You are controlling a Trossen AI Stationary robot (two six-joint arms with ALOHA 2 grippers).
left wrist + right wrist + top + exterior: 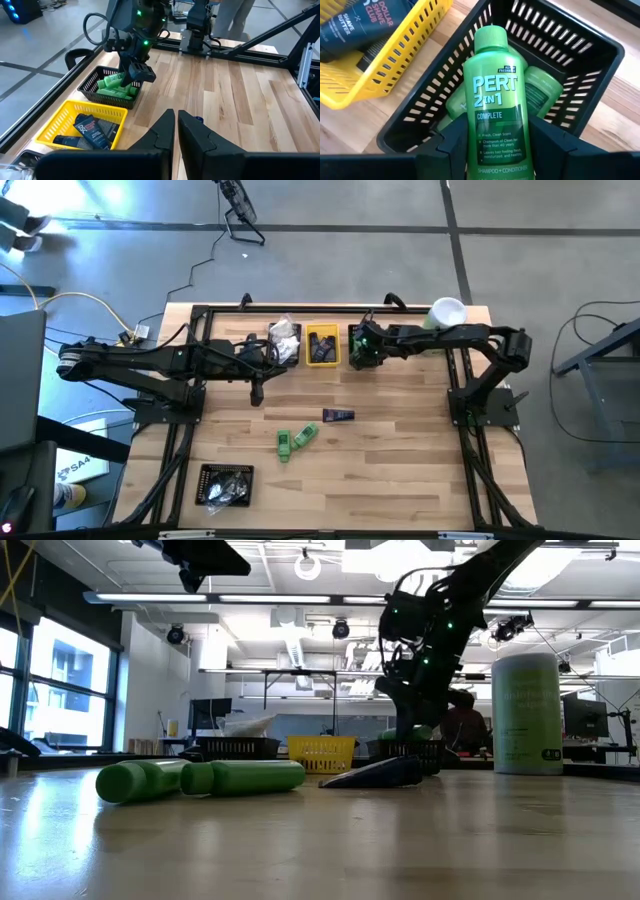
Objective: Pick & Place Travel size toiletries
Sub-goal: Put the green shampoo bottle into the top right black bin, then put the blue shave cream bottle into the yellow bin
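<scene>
My right gripper (pixel 497 137) is over the black bin (pixel 600 65) at the table's far edge, opening around a bright green bottle (pixel 492 95). More green bottles (pixel 542 87) lie in that bin. Two further green bottles (pixel 295 441) and a dark blue tube (pixel 337 415) lie on their sides mid-table. Dark tubes (pixel 90 127) lie in the yellow bin (pixel 322 345), with white packets (pixel 285 338) beside it. My left gripper (pixel 176 114) is shut and touches nothing, hovering near the packets (pixel 257 392). My right gripper has the green bottle between its two fingers (pixel 452 142) on the label's lower part near the base (pixel 495 150). It comes from above, slanting down into the black bin. The cap end (pixel 490 37) points away from the fingers, over the bottles in the bin.
A big pale-green cylinder with a white lid (pixel 447 312) stands at the far right corner, close behind my right arm. Another black bin (pixel 225 483) holding dark pieces sits near the front left. Dark frame rails (pixel 200 315) run along the table's edges. Bare wood lies front right.
</scene>
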